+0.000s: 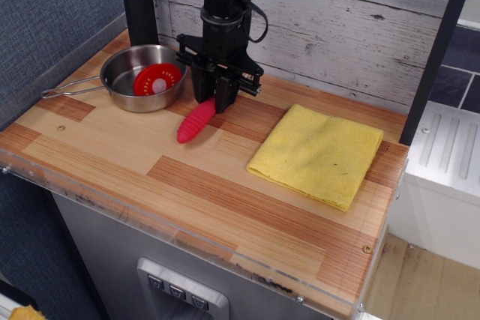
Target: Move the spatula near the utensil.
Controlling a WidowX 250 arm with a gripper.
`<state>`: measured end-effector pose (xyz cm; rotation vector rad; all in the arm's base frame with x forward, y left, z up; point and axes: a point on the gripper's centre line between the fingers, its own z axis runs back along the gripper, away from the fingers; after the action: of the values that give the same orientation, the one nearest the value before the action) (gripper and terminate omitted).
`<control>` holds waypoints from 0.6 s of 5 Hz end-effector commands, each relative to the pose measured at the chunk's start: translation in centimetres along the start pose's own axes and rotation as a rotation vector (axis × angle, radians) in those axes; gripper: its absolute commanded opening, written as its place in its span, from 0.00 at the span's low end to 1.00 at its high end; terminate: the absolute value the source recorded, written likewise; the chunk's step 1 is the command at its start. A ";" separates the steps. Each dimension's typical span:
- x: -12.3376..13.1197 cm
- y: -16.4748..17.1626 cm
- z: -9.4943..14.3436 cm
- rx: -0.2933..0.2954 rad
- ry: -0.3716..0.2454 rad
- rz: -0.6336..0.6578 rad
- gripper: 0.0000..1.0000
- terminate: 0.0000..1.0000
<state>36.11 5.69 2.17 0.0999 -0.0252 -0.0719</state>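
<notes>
The spatula (194, 121) has a thick red ribbed handle that slants down to the left over the wooden tabletop; its metal head is hidden between the fingers. My gripper (216, 103) points straight down and is shut on the spatula's upper end. The utensil, a small shiny steel saucepan (132, 80) with a long wire-loop handle (71, 90), sits at the back left, just left of the gripper. A red round disc (157, 79) lies inside it. The handle's lower tip is close to the tabletop; I cannot tell if it touches.
A folded yellow cloth (319, 154) lies to the right of the gripper. A black post (137, 1) stands behind the saucepan. A whitewashed plank wall (360, 20) runs along the back. The table's front edge (187, 234) has a clear plastic lip.
</notes>
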 end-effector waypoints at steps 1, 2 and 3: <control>-0.1 1.4 -0.7 0.002 0.018 0.029 0.00 0.00; -0.1 1.3 -0.8 -0.015 0.028 0.028 1.00 0.00; -0.3 1.2 0.6 -0.020 -0.005 0.017 1.00 0.00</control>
<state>34.93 6.38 0.87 0.0653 0.0395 -0.0566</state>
